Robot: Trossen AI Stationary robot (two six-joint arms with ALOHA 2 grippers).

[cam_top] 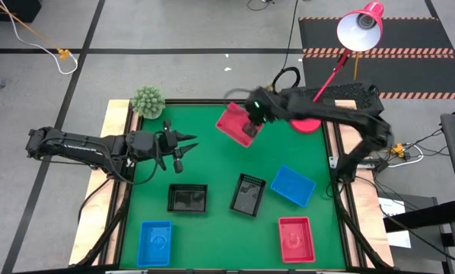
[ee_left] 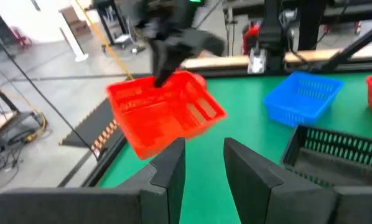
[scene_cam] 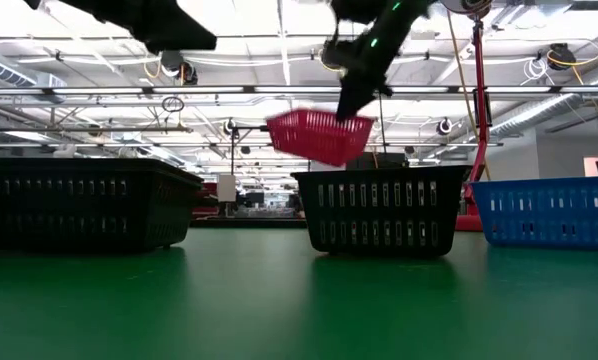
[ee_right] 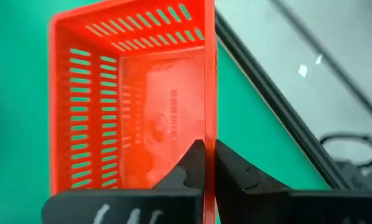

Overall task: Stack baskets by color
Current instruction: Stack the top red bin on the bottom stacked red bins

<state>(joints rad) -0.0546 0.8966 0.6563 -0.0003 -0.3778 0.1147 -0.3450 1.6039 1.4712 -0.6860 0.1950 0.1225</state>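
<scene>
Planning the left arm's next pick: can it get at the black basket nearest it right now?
Probably yes: the left gripper hovers high over bare mat beside that black basket, nothing between them, and its fingers hold nothing.

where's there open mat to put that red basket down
Bare green lies between the left gripper and the red basket held by the right gripper. The near half is crowded: two black baskets, two blue, one red.

lifted basket [cam_top: 236, 124]: 12 o'clock, above table [cam_top: 212, 164] | five baskets: 4 to 8 o'clock, well apart | plant [cam_top: 147, 101]: 10 o'clock corner | lamp base [cam_top: 306, 123]: 2 o'clock edge
</scene>
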